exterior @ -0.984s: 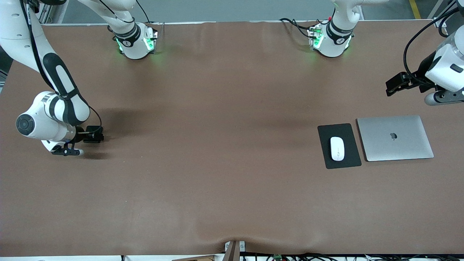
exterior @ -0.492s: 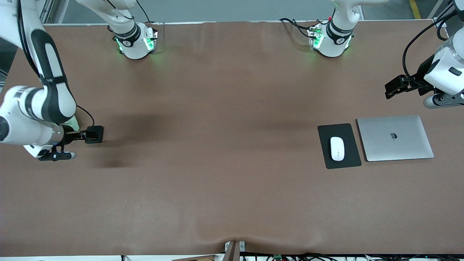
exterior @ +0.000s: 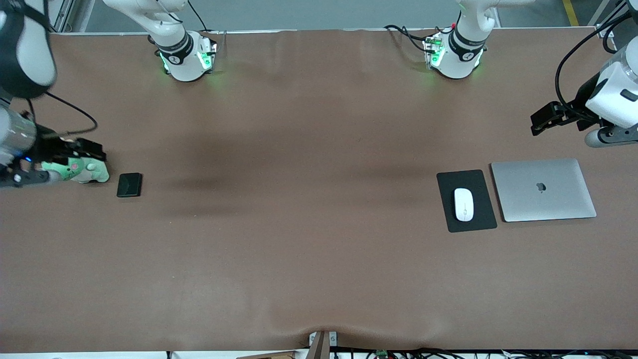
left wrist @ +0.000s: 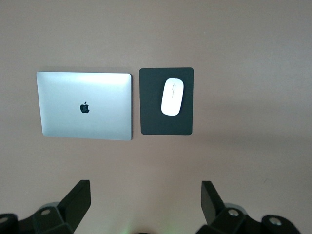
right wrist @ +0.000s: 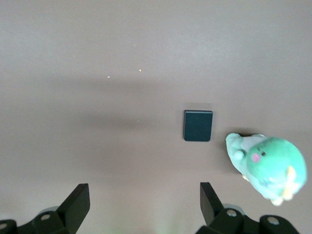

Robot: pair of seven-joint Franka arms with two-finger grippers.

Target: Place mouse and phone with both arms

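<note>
The white mouse (exterior: 463, 204) lies on a black mouse pad (exterior: 473, 222) toward the left arm's end of the table; it also shows in the left wrist view (left wrist: 171, 96). The small black phone (exterior: 129, 185) lies flat on the table toward the right arm's end, and shows in the right wrist view (right wrist: 198, 125). My right gripper (exterior: 20, 177) (right wrist: 144, 204) is open and empty, raised at that end of the table, apart from the phone. My left gripper (exterior: 561, 125) (left wrist: 144, 202) is open and empty, high over the table beside the laptop.
A closed silver laptop (exterior: 543, 189) lies beside the mouse pad, toward the left arm's end. A green plush toy (exterior: 79, 171) lies on the table beside the phone, under the right arm's wrist. The brown table cover (exterior: 309, 199) stretches between the two groups.
My right gripper has let go of the phone and pulled up and away toward the right arm's end of the table. The plush toy has come into view. The left arm has barely moved.
</note>
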